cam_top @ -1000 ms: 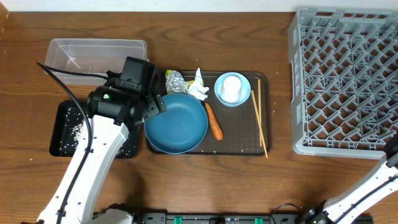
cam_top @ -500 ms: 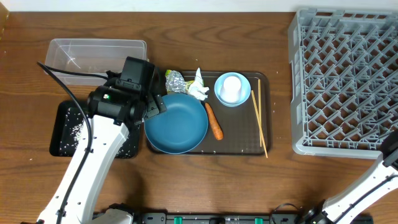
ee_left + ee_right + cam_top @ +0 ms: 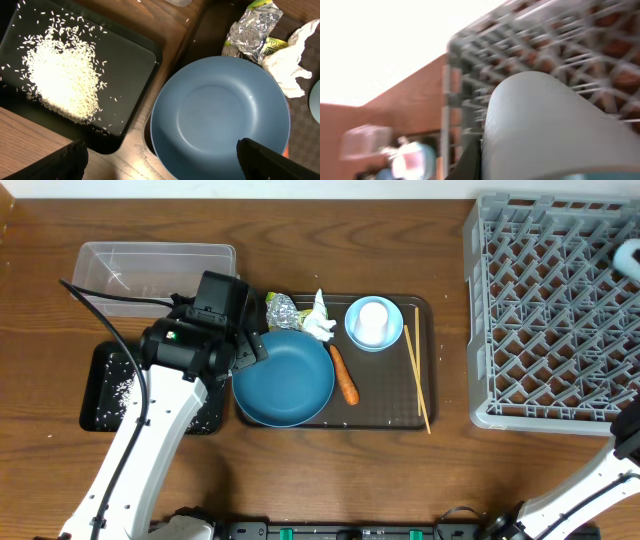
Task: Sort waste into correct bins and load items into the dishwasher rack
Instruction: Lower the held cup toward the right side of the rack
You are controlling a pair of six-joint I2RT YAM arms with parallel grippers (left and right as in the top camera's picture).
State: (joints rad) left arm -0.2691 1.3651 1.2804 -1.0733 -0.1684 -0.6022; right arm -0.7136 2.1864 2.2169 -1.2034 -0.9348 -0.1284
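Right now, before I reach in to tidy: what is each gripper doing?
Left gripper: open, empty.
Right gripper: shut, apparently on a white cup.

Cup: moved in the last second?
Yes. The cup has come in from the right edge, now over the rack; earlier it was out of the overhead view.

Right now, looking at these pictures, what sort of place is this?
Probably a tabletop dish-clearing station, like a kitchen mock-up: a grey dishwasher rack, a brown tray holding a blue plate and a carrot, and a black tray of rice.
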